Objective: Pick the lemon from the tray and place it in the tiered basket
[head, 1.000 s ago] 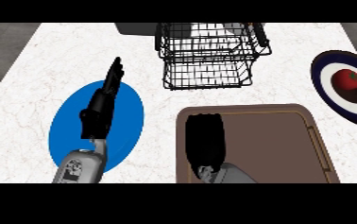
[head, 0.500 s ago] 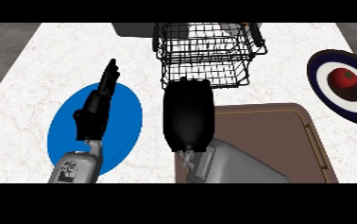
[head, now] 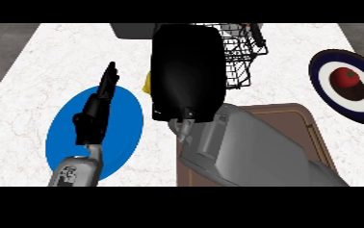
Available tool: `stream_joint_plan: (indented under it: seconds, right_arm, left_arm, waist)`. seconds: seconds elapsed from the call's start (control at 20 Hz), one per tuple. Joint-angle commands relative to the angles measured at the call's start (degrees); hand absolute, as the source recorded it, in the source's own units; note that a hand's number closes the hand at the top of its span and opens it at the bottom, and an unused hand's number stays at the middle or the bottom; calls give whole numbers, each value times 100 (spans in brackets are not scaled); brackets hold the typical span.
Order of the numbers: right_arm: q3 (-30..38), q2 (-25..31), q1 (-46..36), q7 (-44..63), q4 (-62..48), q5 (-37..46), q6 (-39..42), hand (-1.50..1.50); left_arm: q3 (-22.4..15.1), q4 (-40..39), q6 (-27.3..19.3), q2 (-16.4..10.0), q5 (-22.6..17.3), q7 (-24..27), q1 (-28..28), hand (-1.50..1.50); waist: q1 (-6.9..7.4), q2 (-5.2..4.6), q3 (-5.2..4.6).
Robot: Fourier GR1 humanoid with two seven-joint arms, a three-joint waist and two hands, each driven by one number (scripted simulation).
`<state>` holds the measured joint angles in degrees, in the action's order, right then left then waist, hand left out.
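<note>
My right hand (head: 186,73), curled round the lemon (head: 148,83) showing at its left; tiered basket (head: 245,54) just right; left hand (head: 96,111) straight-fingered.

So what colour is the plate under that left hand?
Plain blue plate, clearest in the head view.

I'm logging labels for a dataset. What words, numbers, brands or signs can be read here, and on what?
None can be read.
Small dark marks on the left forearm: too blurred to read.
No lettering on the tray, tiered basket, lemon, blue plate or ringed plate.
</note>
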<state>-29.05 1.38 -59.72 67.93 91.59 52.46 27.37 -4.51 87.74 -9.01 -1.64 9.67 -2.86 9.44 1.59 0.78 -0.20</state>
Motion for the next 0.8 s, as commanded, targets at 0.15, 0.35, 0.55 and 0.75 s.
stream_joint_plan:
  seconds: [0.15, 0.35, 0.55, 0.75]
  right_arm:
    - [705, -132, -1140, 1558, -569, -748, -503, 150]
    - [1140, -132, -1856, 1203, -1555, -691, -379, 150]
    - [1315, -133, -2061, 888, -2205, -279, -687, 150]
    - [1591, -94, -2072, 333, -2710, 97, -610, 150]
  left_arm:
    - [-80, -14, 28, 73, 10, -138, 153, 0]
    - [-72, -41, -107, 110, 83, -45, 149, 0]
    - [-110, 218, -83, 80, 75, -26, -38, 0]
    - [93, 88, 16, -20, -79, -48, 88, 0]
  waist:
    - [69, -46, 4]
    - [24, -78, 3]
    - [28, -83, 6]
    - [-79, -84, 13]
